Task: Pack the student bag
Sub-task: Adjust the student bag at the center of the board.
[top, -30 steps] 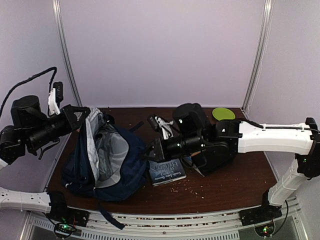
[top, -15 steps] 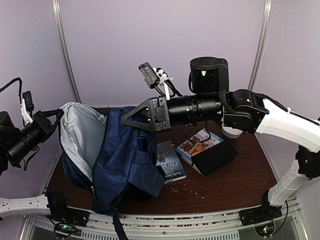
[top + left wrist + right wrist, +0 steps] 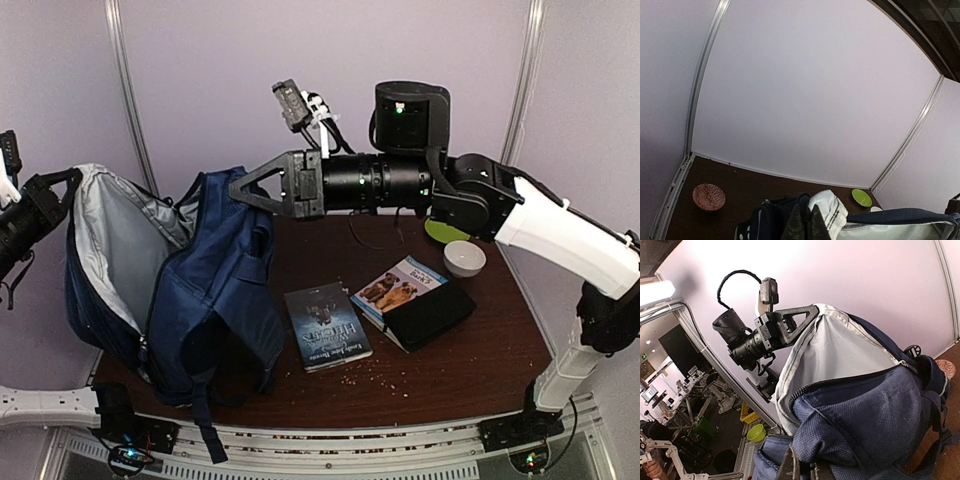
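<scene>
We've got the backpack [image 3: 215,300] held up wide open over the left side of the surface [image 3: 480,360], our left hand [image 3: 68,180] clamped on its left rim and right hand [image 3: 240,193] clamped on its right side.

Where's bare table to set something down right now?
Bare: back centre, between the backpack and the dog book, under the right arm; also the front right strip, nearside of the black case, only crumbs there. Crowded: the middle, where the dark book, dog book and case sit close, with the white bowl behind them.
</scene>
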{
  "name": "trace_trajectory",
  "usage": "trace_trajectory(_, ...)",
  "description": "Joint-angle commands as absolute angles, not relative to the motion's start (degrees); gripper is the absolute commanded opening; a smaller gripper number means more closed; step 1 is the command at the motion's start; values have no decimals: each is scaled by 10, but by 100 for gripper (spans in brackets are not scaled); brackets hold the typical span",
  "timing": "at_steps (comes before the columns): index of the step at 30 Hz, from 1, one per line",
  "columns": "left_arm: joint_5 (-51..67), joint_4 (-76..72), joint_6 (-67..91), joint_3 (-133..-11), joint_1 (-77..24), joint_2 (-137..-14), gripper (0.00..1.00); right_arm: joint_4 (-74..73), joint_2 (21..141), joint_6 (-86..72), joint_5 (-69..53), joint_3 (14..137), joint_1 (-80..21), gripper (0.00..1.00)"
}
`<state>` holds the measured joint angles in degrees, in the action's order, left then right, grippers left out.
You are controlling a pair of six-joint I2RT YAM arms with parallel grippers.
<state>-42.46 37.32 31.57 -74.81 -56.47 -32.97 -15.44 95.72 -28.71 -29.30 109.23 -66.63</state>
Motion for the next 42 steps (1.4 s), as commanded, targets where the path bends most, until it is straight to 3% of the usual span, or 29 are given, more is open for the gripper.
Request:
trace_trajectory(1, -507, 280, 220, -766, -565, -314, 0, -83, 920, -273, -302, 1033, -657, 0)
trace_trajectory(10, -426, 262, 118, -813, -565, -416, 0, 74, 977, -322, -214, 783, -643, 0)
trace_trajectory(18, -283, 268, 180, -691, -565, -452, 0, 125, 1009, -376, -172, 643, -644, 0)
trace_trajectory(28, -339, 424, 207, -691, -565, -438, 0, 110, 1059, -398, -163, 628, -661, 2)
trace_trajectory(30, -337, 448, 212, -683, -565, -439, 0, 124, 1062, -403, -174, 621, -661, 12)
trace_trajectory(33, -313, 452, 213, -654, -565, -429, 0, 127, 1038, -401, -180, 608, -661, 40)
trace_trajectory(35, -289, 440, 209, -633, -565, -419, 0, 104, 1012, -386, -177, 606, -661, 52)
trace_trajectory(38, -234, 409, 197, -616, -565, -404, 0, 60, 964, -362, -159, 596, -658, 64)
trace_trajectory(42, -172, 379, 182, -614, -565, -410, 0, 28, 889, -354, -114, 553, -642, 72)
